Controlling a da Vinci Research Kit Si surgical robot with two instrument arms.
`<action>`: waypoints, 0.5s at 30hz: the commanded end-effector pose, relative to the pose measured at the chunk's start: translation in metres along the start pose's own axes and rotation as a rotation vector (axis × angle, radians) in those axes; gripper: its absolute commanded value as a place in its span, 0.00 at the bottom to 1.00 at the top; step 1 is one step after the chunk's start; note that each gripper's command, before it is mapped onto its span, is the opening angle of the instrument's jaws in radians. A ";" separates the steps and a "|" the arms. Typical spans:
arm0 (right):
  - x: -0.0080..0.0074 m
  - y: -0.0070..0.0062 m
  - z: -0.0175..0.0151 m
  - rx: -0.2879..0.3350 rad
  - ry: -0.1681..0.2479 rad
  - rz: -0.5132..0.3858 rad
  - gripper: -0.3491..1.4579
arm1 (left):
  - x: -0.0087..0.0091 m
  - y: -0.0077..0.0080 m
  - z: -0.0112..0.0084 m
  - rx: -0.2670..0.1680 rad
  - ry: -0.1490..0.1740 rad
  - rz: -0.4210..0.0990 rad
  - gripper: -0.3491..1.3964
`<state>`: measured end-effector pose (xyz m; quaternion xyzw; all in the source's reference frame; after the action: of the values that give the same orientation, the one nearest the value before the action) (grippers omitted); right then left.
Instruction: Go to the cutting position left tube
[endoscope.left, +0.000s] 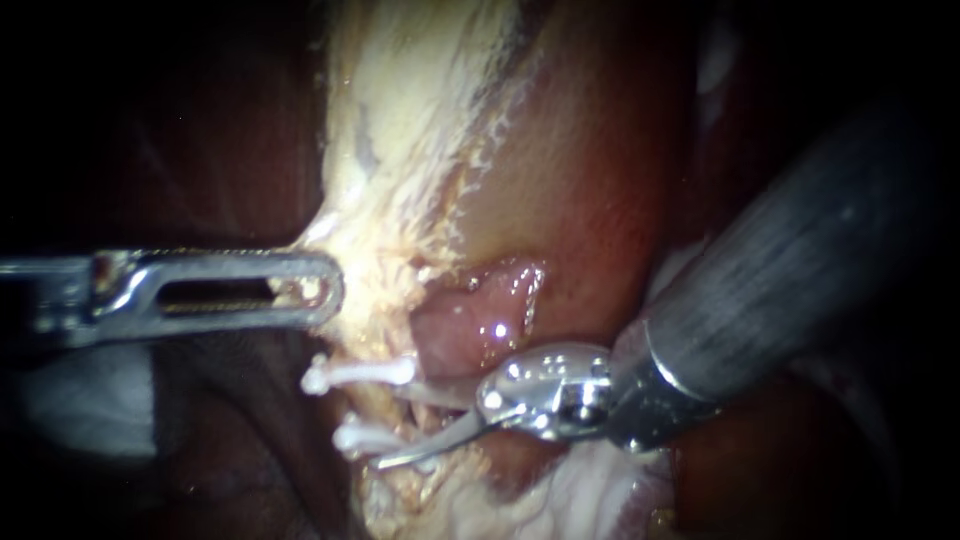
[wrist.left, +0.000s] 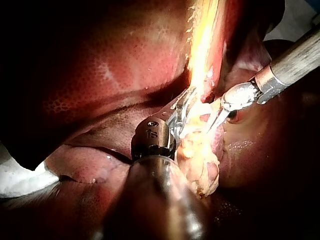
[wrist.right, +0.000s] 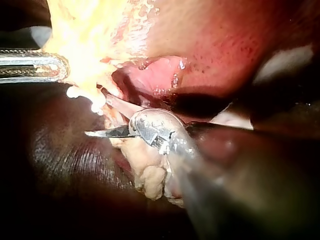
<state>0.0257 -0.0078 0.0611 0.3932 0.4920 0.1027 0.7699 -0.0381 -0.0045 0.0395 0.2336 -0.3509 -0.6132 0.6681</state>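
Endoscope view first: what lies around the tissue? — observer

Mostly darkness. A white cloth (endoscope.left: 70, 400) shows dimly under my left instrument's shaft, and the left wrist view shows a corner of the same pale cloth beside the dark red, mottled liver (wrist.left: 100, 75). I see no more of the room than that. — operator

And the jaws? — observer

My left instrument (endoscope.left: 325, 290) comes in level from the left. Its slotted jaws lie together, clamped on the edge of the pale fatty tissue (endoscope.left: 400, 120), which is drawn into a small peak towards them. My right instrument (endoscope.left: 400, 455) comes down from the upper right and ends in thin curved blades. They stand wide open and grip nothing. The lower blade's point lies just beside the lower clip (endoscope.left: 365, 436), against the pale tissue there. — operator

Where is the tube, and how does it look? — observer

It is below the wet pink hollow in the tissue. The tube (endoscope.left: 445, 395) is the tissue that the clips sit on. The two clips are white, one above the other, with their knobbed ends pointing left. I cannot tell whether this tissue is the left tube. The right wrist view shows the blades pointing past a yellowish lump of fat. — operator
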 end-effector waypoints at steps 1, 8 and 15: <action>0.0000 0.0001 0.0003 0.007 0.000 0.007 0.99 | 0.0000 0.0000 0.0000 0.000 0.000 0.000 0.00; -0.0001 0.0002 0.0014 0.035 -0.005 -0.003 0.99 | 0.0000 -0.0001 0.0000 -0.001 0.000 0.000 0.00; 0.0000 0.0001 0.0020 0.072 -0.014 -0.013 0.99 | 0.0000 -0.0001 0.0000 -0.001 0.000 0.000 0.00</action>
<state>0.0275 -0.0089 0.0616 0.4201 0.4936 0.0744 0.7578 -0.0381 -0.0045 0.0394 0.2333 -0.3508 -0.6134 0.6680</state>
